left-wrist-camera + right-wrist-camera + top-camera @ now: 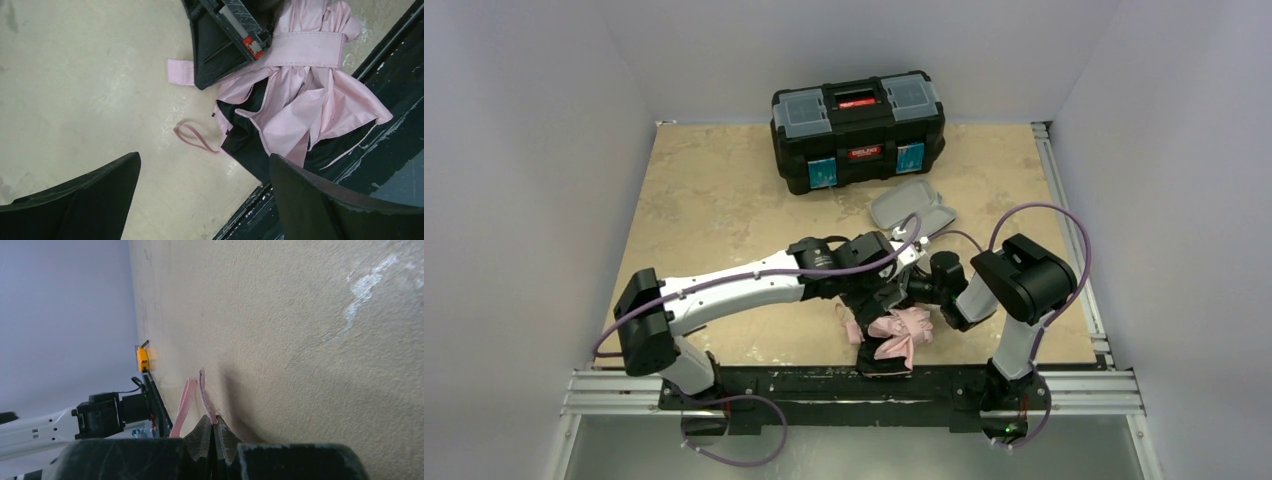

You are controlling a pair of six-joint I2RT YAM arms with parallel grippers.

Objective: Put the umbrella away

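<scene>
Pink umbrella (902, 328), bunched at the near edge of the tabletop (724, 200), between the two arms. Left end effector (204, 159) hangs just above it with jaws spread wide, holding nothing, the fabric lying just beyond its fingertips. Right end effector (214, 424), low against the tabletop, is closed tight, with the umbrella's pink strap (186, 402) pinched at its tips.

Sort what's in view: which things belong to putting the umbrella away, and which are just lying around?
Job:
- umbrella, pink, crumpled in front of the arms
- its strap, pinched in the shut right gripper
- left gripper, open above the umbrella

Lying about:
- black toolbox, lid down, far side
- grey case, between toolbox and arms
</scene>
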